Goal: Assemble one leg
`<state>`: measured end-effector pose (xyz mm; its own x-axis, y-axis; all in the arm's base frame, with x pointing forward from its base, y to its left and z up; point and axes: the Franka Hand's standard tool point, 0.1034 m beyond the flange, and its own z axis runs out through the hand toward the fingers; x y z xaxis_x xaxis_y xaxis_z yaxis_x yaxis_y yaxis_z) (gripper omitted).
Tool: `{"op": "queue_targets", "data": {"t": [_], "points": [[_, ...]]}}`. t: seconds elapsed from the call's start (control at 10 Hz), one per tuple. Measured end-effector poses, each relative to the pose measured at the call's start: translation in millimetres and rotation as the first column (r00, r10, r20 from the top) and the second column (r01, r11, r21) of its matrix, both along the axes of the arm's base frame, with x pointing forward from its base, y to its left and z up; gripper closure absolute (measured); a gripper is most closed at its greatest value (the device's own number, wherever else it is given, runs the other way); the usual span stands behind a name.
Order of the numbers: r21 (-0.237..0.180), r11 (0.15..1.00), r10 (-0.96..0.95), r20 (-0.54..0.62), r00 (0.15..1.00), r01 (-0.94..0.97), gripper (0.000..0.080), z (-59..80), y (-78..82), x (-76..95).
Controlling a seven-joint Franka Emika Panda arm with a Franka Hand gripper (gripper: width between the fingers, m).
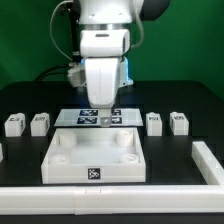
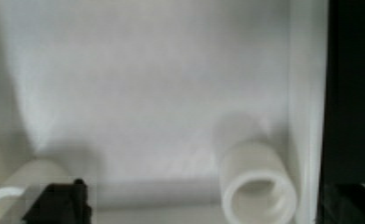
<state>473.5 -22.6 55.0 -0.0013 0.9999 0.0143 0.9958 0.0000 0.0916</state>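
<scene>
Four small white legs stand in a row on the black table: two at the exterior view's left [image 1: 13, 124] [image 1: 39, 122] and two at its right [image 1: 154, 122] [image 1: 178, 121]. The large white square tray-like piece [image 1: 62, 166] lies in front of them, a marker tag on its near wall. My gripper [image 1: 103, 121] hangs over the tray's far edge, away from every leg. In the wrist view the gripper [image 2: 205, 205] is open and empty. Its dark fingertips [image 2: 58, 205] stand wide apart, one past the tray's wall, one over the tray floor [image 2: 161, 90]. Two round corner sockets [image 2: 259, 178] [image 2: 28, 197] show there.
The marker board [image 1: 122, 118] lies flat behind the tray, partly hidden by the arm. A white rail [image 1: 110, 200] runs along the table's front. Another rail [image 1: 210, 160] runs along the exterior view's right side.
</scene>
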Motion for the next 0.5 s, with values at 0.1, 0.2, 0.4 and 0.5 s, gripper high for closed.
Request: {"op": "queue_targets", "data": {"t": [0.1, 0.2, 0.4, 0.5], "points": [[-0.006, 0.999, 0.051, -0.01, 0.999, -0.051, 0.015, -8.0, -7.3, -18.1], [-0.009, 0.997, 0.078, -0.012, 0.997, -0.078, 0.015, -11.8, -8.4, -26.9], [-0.001, 0.997, 0.079, -0.04, 0.996, -0.079, 0.015, -25.0, -7.5, -37.4], [0.005, 0.997, 0.077, -0.054, 0.996, -0.077, 0.015, -33.8, -6.2, -41.5]]}}
